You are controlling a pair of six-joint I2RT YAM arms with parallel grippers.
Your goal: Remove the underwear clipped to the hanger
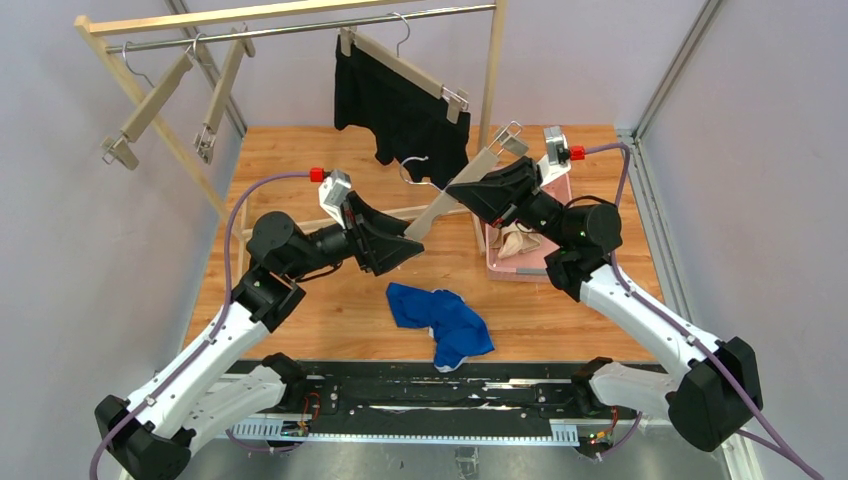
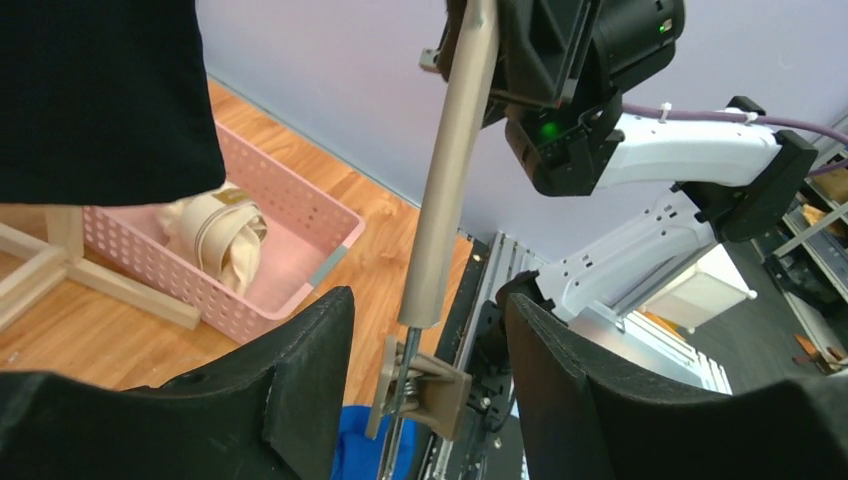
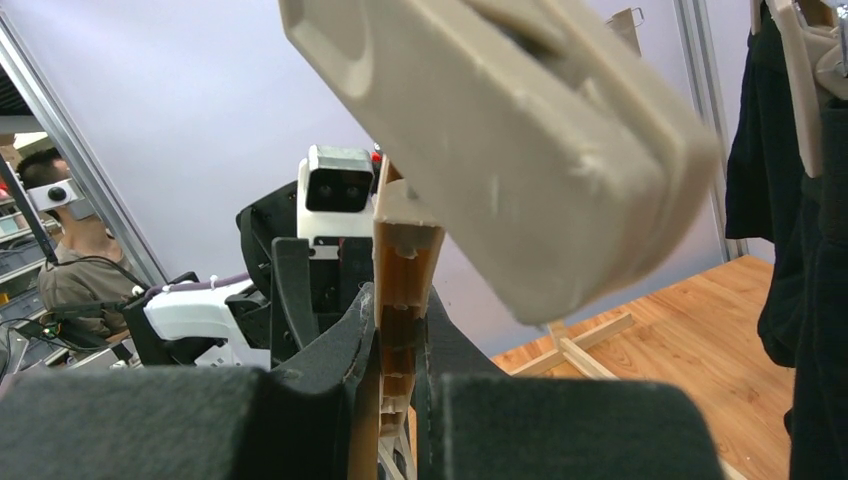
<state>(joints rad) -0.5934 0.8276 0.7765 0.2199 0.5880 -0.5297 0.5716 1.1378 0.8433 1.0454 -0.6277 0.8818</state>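
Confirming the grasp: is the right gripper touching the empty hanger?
Touching. In the right wrist view the right gripper has its fingers pressed on both sides of the hanger, no gap.

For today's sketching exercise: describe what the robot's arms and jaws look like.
The left arm and right arm match: white links, black joints, broad black wedge-shaped jaws. A purple cable runs along each, and each wrist bears a grey camera with a red connector.

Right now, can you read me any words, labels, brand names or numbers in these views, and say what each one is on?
None: no text is legible in any view.
Blue underwear: only white trim shows, no lettering can be read.
Hanger and pink basket: no visible markings.
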